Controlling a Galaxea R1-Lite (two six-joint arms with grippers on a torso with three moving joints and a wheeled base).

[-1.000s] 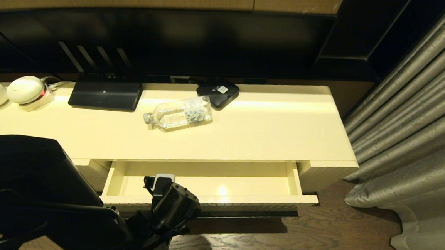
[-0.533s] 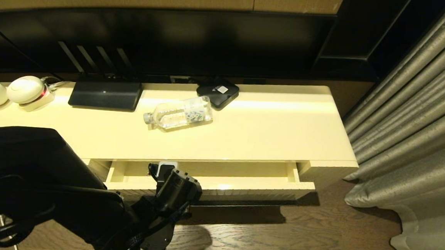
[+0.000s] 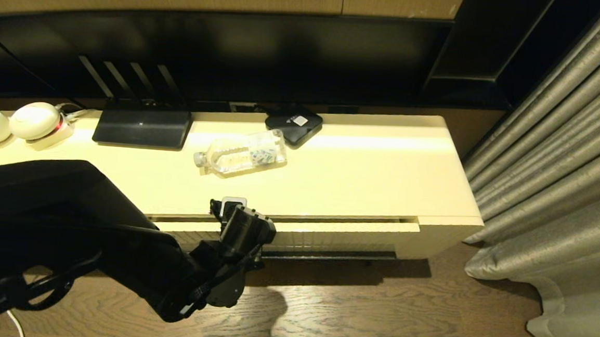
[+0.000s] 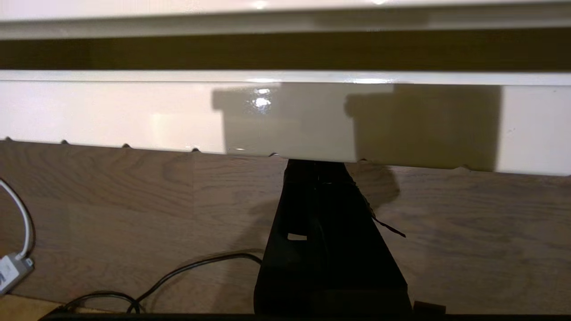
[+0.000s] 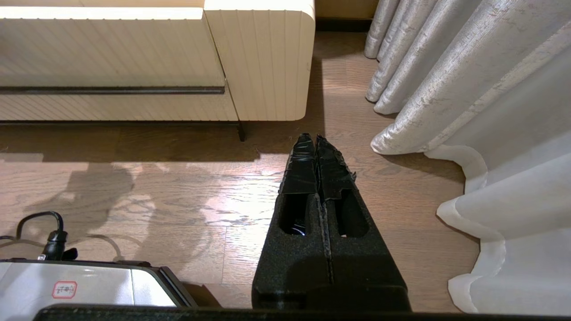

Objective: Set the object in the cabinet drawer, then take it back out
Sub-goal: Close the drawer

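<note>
My left pincer (image 4: 316,166), fingers pressed together and empty, sits against the ribbed front of the cabinet drawer (image 3: 343,234), which is nearly flush with the cabinet. The water bottle (image 3: 240,153) lies on its side on the worktop (image 3: 372,178), touching the black square box (image 3: 293,122). My right pincer (image 5: 316,141) hangs shut over the floor.

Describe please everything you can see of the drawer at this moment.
The drawer is wide, shallow, glossy cream, with a finely ribbed front and a long dark handle slot along its lower edge. It sits under the cabinet top at the right end, almost fully pushed in; only a thin dark gap shows above its front, so its inside is hidden. The left gripper, shut, is at the front's left part. The bottle lies on the cabinet top, not in the drawer.
</note>
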